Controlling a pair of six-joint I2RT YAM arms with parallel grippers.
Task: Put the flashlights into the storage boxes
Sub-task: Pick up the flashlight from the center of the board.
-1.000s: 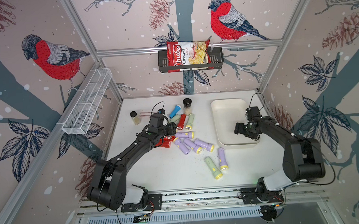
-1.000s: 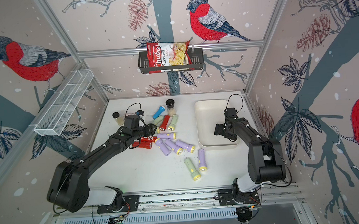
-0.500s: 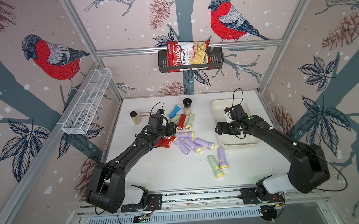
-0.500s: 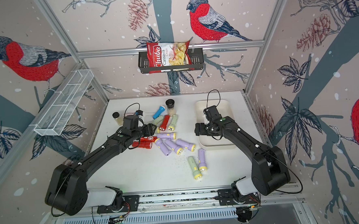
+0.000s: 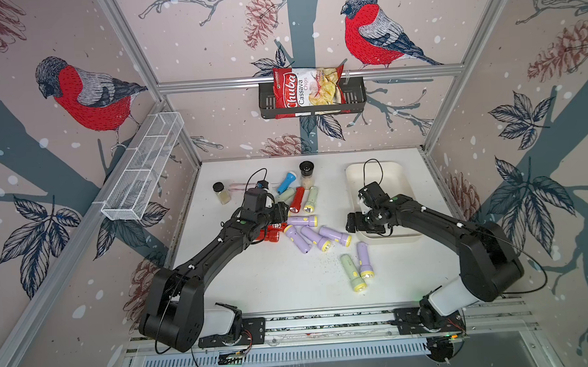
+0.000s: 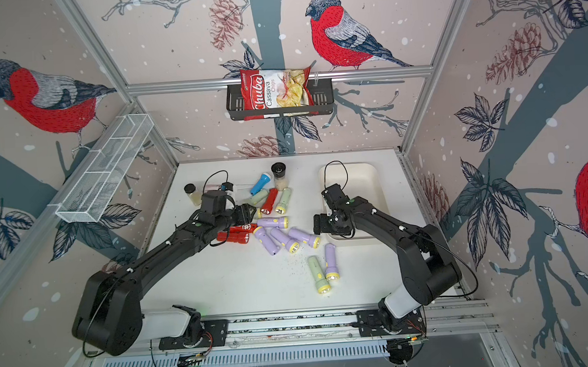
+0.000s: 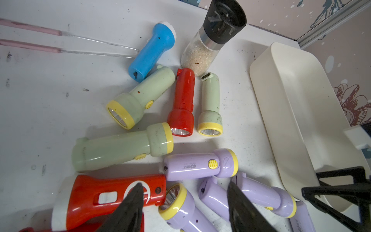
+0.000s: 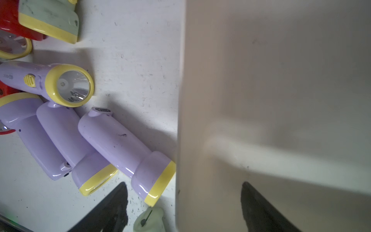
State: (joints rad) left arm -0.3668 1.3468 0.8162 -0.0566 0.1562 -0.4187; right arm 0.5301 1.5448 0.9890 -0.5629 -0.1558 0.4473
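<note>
Several flashlights lie loose on the white table; the lilac cluster (image 5: 311, 237) (image 6: 281, 238) is in the middle. A red pair (image 5: 271, 232) lies under my left wrist. Blue (image 5: 285, 182), red (image 5: 297, 199) and pale green (image 5: 311, 199) ones lie further back. Two more (image 5: 352, 272) lie near the front. The cream storage box (image 5: 378, 173) (image 6: 354, 181) at the right holds no flashlight. My left gripper (image 7: 184, 188) hangs open over a lilac flashlight's yellow head (image 7: 173, 198). My right gripper (image 8: 183, 188) is open astride the box's left wall (image 8: 200, 120) at its near-left corner.
Two black-capped spice jars (image 5: 306, 175) (image 5: 221, 192) stand behind the flashlights. Pink-handled wire tongs (image 7: 60, 42) lie at the back left. A white wire-mesh basket (image 5: 143, 168) hangs on the left wall, and a black basket with a chips bag (image 5: 312, 100) on the back wall.
My right gripper has swung left from over the box's near end to its near-left corner, beside the lilac flashlights. The left arm and the other flashlights have stayed put, but the front pale green one has shifted a little toward the lilac one beside it.
</note>
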